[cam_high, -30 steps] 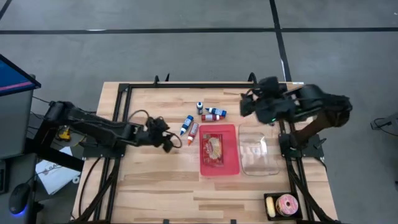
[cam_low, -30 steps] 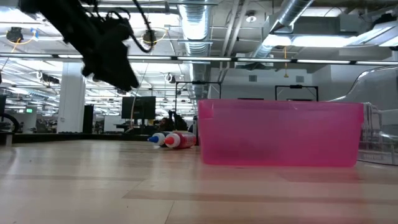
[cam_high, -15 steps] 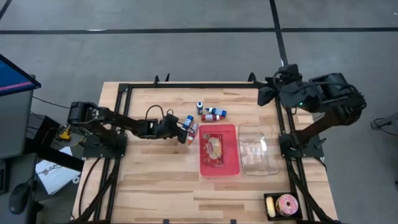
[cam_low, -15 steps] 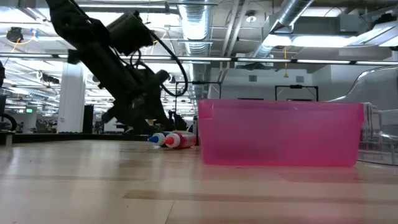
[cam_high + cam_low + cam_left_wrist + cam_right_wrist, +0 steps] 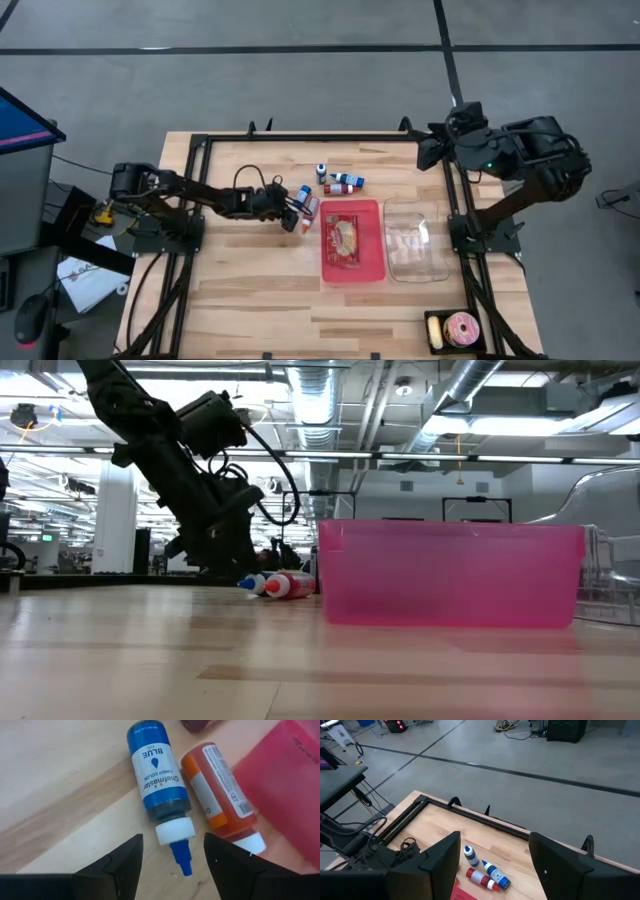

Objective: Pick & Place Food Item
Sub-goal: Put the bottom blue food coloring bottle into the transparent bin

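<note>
Blue bottle (image 5: 161, 785) of candy colour, lying on its side on the wooden table (image 5: 240, 300), cap end pointing toward the left gripper (image 5: 172, 862). Just beside it lies an orange bottle (image 5: 220, 795), which in turn lies against the outer wall of the pink tray (image 5: 375, 270). The pink tray sits near the table's middle and holds a wrapped food item (image 5: 345, 240); a clear container (image 5: 415, 245) stands just beside it toward the right edge.

Left gripper: low over the table, fingers (image 5: 117, 865) spread apart on either side of the blue bottle's nozzle, holding nothing.

Right gripper (image 5: 430, 150): raised over the far right corner, fingers (image 5: 440, 857) wide apart and empty.

Three more small bottles (image 5: 340, 180) lie near the far edge.
</note>
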`<state>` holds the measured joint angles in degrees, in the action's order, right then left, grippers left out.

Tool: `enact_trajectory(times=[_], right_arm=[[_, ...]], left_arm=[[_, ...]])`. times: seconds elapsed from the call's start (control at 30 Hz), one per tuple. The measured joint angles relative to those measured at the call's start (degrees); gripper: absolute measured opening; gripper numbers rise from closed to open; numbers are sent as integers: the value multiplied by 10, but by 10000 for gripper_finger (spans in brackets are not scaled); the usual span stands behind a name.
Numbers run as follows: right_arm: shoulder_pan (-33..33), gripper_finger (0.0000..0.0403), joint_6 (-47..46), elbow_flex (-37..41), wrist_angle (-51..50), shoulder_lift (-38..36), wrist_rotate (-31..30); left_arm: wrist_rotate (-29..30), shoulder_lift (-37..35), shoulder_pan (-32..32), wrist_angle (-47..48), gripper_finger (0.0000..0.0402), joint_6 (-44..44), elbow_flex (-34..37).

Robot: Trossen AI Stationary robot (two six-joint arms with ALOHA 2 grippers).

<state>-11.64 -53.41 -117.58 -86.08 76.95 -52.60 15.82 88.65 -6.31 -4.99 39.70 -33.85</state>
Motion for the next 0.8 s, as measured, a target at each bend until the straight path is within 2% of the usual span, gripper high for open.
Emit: enact_trajectory(times=[0.3,0.57,0.67,0.8], right_arm=[[0,228,-1,0,20,0,2],[0,228,-2,0,26,0,16],[0,228,-2,0,26,0,16],[0,228,-1,0,26,0,16]], left_arm=[[15,55,0,-34,202,13,-1],[29,56,-6,-49,187,28,-1],[33,56,-14,-44,168,28,-1],[33,56,-21,-44,114,40,-1]])
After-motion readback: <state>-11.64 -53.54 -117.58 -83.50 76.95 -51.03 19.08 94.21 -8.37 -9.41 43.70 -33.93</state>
